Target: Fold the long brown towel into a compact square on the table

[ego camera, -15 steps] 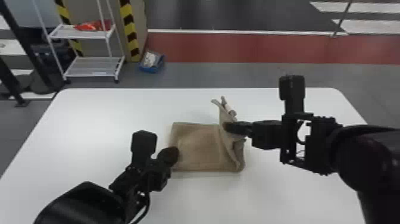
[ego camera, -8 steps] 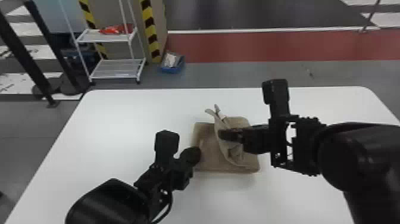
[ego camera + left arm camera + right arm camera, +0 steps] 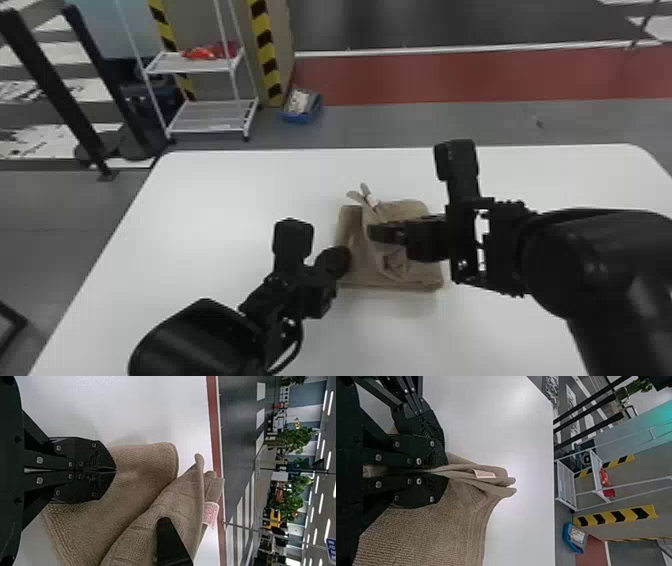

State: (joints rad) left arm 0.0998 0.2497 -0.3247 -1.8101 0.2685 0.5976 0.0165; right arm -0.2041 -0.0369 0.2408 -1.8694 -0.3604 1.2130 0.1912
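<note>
Hazard tape (image 3: 266, 50) and strip lights (image 3: 330, 403) suggest an industrial hall.

Head view from high, facing forward and down, wrist views close and sideways, facing across the surface (image 3: 210, 210), towel (image 3: 415, 282) in all three, rack (image 3: 215, 120) shared by head and right wrist.

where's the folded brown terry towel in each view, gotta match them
Head view: right of centre, the folded brown terry towel.
Left wrist view: towel beneath and beyond the left gripper.
Right wrist view: towel clamped in the right gripper.
Shared landmark: small white rectangular fabric tag at its raised edge.
</note>
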